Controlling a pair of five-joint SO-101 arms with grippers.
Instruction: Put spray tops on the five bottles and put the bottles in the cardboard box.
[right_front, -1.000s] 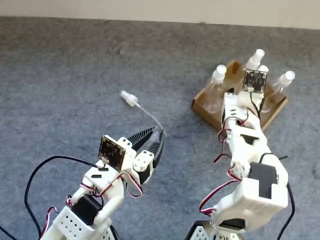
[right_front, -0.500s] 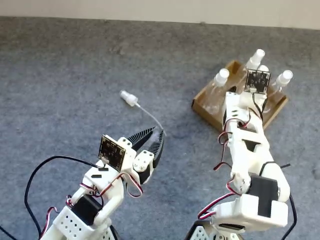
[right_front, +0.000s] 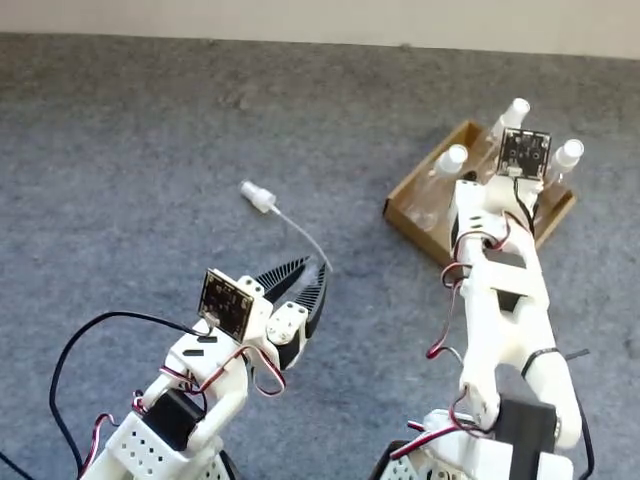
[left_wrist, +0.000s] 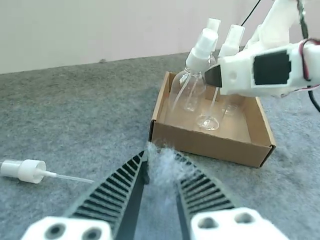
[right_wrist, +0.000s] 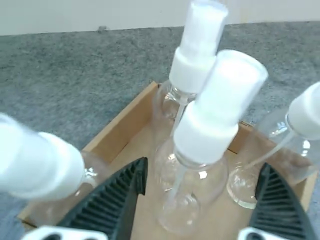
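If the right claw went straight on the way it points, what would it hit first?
Most likely the clear plastic bottle with a white spray top, standing in the brown cardboard box ahead of the open right gripper.

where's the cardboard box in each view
High view: cardboard box at the upper right of the table.
Left wrist view: the box lies just beyond the open left end effector, with a side wall facing the camera.
Right wrist view: the box lies directly under the right end effector, which straddles one bottle.
Shared landmark: the spray-topped bottles standing in it.
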